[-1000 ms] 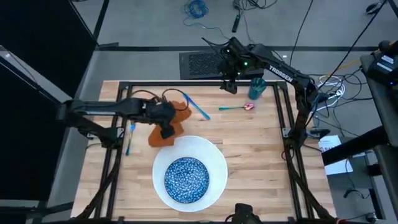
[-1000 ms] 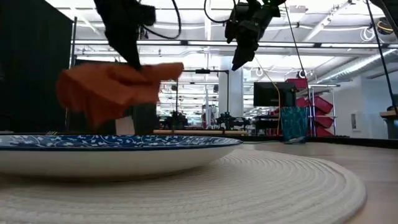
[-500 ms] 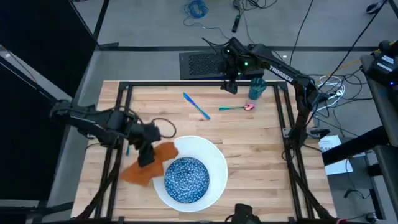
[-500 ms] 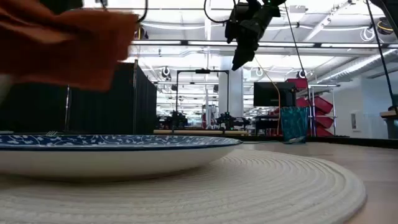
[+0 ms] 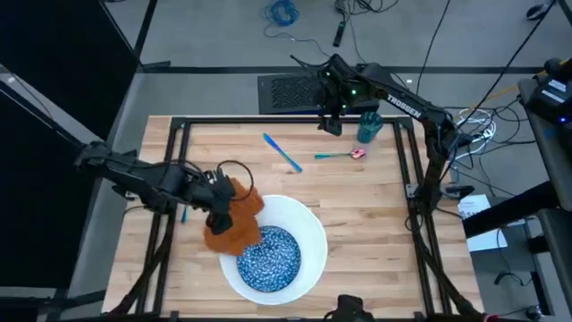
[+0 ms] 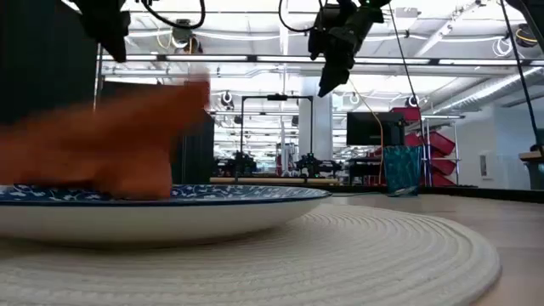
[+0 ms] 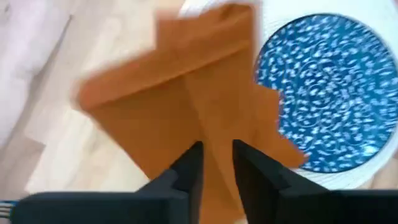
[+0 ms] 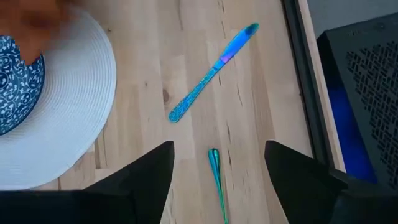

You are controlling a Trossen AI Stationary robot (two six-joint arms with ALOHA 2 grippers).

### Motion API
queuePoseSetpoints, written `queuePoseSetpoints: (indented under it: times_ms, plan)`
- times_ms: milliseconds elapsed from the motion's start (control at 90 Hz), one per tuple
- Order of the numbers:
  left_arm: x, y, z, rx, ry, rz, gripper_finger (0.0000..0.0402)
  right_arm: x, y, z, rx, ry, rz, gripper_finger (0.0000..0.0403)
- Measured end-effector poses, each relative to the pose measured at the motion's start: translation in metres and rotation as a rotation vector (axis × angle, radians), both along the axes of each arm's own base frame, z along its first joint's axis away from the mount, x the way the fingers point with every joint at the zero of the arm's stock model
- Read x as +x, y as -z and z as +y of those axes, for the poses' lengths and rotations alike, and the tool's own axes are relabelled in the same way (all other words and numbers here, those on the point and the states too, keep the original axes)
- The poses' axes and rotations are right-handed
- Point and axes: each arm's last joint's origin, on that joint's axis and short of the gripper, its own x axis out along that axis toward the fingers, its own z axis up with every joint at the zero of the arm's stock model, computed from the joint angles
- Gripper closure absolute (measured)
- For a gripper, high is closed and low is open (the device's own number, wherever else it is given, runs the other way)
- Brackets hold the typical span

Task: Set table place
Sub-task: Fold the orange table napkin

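Observation:
The orange napkin [image 5: 234, 219] hangs from my left gripper [image 5: 219, 210], which is shut on it over the left rim of the white placemat [image 5: 308, 237]. In the left wrist view the napkin [image 7: 180, 106] spreads over bare wood and the edge of the blue speckled plate [image 7: 329, 93], which stands on the placemat. My right gripper [image 5: 331, 116] waits open, high above the table's far edge. On the wood below it lie a blue knife [image 8: 211, 71] and a spoon [image 5: 335, 155]. The teal cup [image 5: 368, 125] stands at the far right. My left gripper pinches the napkin between its two fingers [image 7: 189, 168], coming from above and pointing down. The held part [image 7: 214, 134] is a bunched fold, several layers thick. The cloth hangs slack below the fingers; whether its low end touches the plate's rim, I cannot tell.
A blue fork [image 5: 185, 212] lies by the left black rail [image 5: 170, 224]. A small pink thing [image 5: 359, 152] sits at the spoon's right end. Bare wood [image 5: 357, 215] stretches to the right of the placemat.
My left gripper has carried the napkin from the far left part of the table toward the near edge, then a little to the right. It has also gone down: the cloth hung well above the plate and now hangs at the plate's rim, over the placemat's left side.

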Motion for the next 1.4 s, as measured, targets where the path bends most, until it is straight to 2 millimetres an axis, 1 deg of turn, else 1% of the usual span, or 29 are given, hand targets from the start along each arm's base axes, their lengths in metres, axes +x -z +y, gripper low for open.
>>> queuePoseSetpoints:
  times_ms: [111, 233, 344, 400, 478, 578, 611, 678, 744, 822, 1100, 1167, 1267, 1400]
  plan:
    - [0.003, 0.003, 0.001, 0.075, 0.011, 0.006, 0.0293, 0.000, 0.000, 0.000, -0.003, 0.000, -0.004, 0.0165]
    - [0.007, 0.008, 0.006, 0.171, -0.032, 0.033, 0.0284, 0.002, 0.000, 0.001, 0.007, 0.002, -0.011, 0.0165]
    - [0.020, 0.020, 0.011, 0.169, -0.065, 0.079, 0.0283, 0.008, 0.006, 0.002, 0.045, -0.020, -0.021, 0.0165]
    - [0.029, 0.034, 0.013, 0.136, -0.068, 0.110, 0.0283, 0.011, 0.006, 0.005, 0.047, -0.037, -0.023, 0.0165]
    - [0.039, 0.064, 0.014, 0.092, -0.038, 0.182, 0.0283, 0.012, 0.005, 0.008, 0.039, -0.059, -0.025, 0.0165]
    - [0.050, 0.099, 0.017, 0.103, -0.032, 0.268, 0.0283, 0.011, 0.006, 0.009, 0.046, -0.060, -0.015, 0.0165]
    - [0.054, 0.107, 0.018, 0.107, -0.036, 0.278, 0.0283, 0.011, 0.006, 0.008, 0.046, -0.059, -0.015, 0.0165]
    - [0.063, 0.117, 0.021, 0.105, -0.058, 0.259, 0.0283, 0.010, 0.006, 0.007, 0.045, -0.055, -0.015, 0.0165]
    - [0.072, 0.122, 0.023, 0.096, -0.062, 0.207, 0.0283, 0.009, 0.006, 0.005, 0.046, -0.049, -0.015, 0.0165]
    - [0.080, 0.122, 0.026, 0.084, -0.057, 0.146, 0.0283, 0.008, 0.006, 0.004, 0.047, -0.042, -0.016, 0.0165]
    - [0.083, 0.122, 0.048, 0.091, -0.134, 0.135, 0.0283, 0.006, 0.006, 0.002, 0.046, -0.035, -0.014, 0.0165]
    - [0.086, 0.125, 0.053, 0.085, -0.152, 0.120, 0.0283, 0.007, 0.006, 0.002, 0.047, -0.036, -0.014, 0.0165]
    - [0.092, 0.133, 0.060, 0.029, -0.149, 0.126, 0.0283, 0.006, 0.006, 0.002, 0.051, -0.033, -0.011, 0.0165]
    - [0.096, 0.149, 0.062, 0.009, -0.147, 0.168, 0.0283, 0.006, 0.006, 0.002, 0.054, -0.033, -0.006, 0.0165]
